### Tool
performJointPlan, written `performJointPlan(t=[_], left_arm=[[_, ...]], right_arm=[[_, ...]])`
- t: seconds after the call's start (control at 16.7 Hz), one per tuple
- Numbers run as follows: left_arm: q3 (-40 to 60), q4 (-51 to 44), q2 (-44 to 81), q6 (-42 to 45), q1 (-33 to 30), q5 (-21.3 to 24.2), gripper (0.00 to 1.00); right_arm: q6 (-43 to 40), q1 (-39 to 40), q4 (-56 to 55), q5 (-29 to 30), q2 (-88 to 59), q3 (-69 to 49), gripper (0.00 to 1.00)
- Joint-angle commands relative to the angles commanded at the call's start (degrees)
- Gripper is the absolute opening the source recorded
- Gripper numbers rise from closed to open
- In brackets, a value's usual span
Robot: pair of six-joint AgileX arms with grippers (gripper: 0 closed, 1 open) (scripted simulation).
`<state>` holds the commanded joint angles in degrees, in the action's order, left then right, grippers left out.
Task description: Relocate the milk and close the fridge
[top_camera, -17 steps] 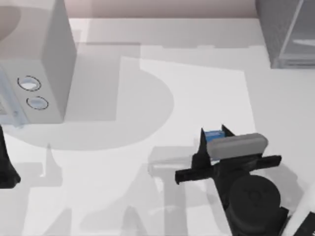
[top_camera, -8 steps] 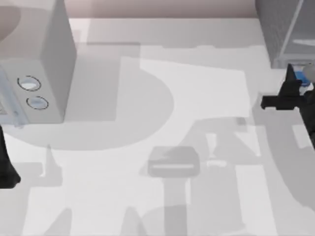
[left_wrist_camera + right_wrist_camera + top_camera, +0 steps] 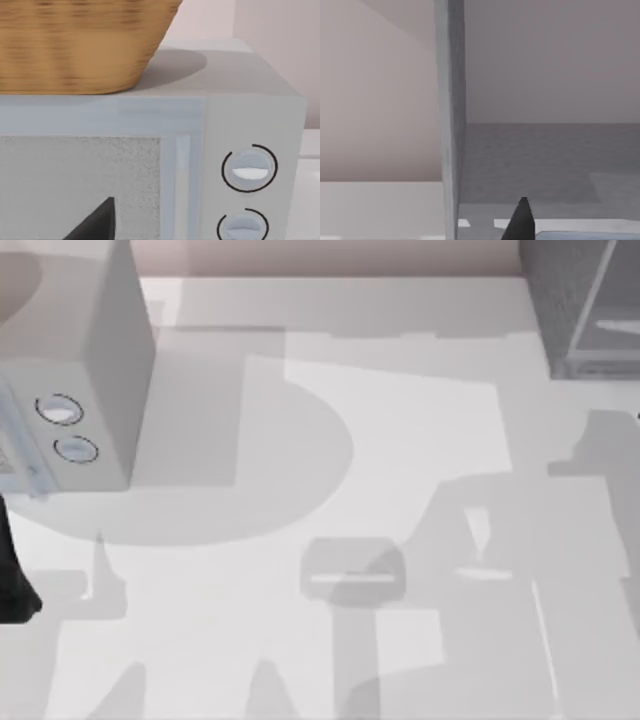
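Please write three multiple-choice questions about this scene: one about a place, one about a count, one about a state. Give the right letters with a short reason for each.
1. Where does the basket stand?
A. on the table
B. on top of the microwave
C. inside the fridge

2. How many round dials are on the microwave's front?
A. one
B. four
C. two

3. In what state is the fridge?
A. open
B. shut
C. lying on its side

Answers:
1 B: in the left wrist view the basket rests on the microwave's flat top.
2 C: the top view and the left wrist view both show two dials, one above the other.
3 A: the right wrist view looks past a grey edge straight into the fridge's grey inside.
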<state>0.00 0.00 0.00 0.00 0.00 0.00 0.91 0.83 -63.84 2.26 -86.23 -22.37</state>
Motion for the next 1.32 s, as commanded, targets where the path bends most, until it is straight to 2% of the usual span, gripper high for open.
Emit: performJointPlan(t=[0.42,0.6,1.02,1.32], left_arm=[[0.00,0.00,0.00,0.00,0.00,0.00,1.00],[0.00,0.00,0.00,0.00,0.00,0.00,1.00],[0.00,0.00,0.00,0.00,0.00,0.00,1.00],[0.00,0.00,0.00,0.00,0.00,0.00,1.00]], right_arm=[[-0.31,-1.48,0.87,-1.83,-4.20,-3.92,0.00],[-0.85,-3.80,3.64,-4.56,-13.32,-12.93,0.00],[-1.25,-9.40,9.26,-10.06,-36.29,-43.07,0.00],[-1.38,-12.50,13.75,-13.34,-43.02,-50.30,0.00]])
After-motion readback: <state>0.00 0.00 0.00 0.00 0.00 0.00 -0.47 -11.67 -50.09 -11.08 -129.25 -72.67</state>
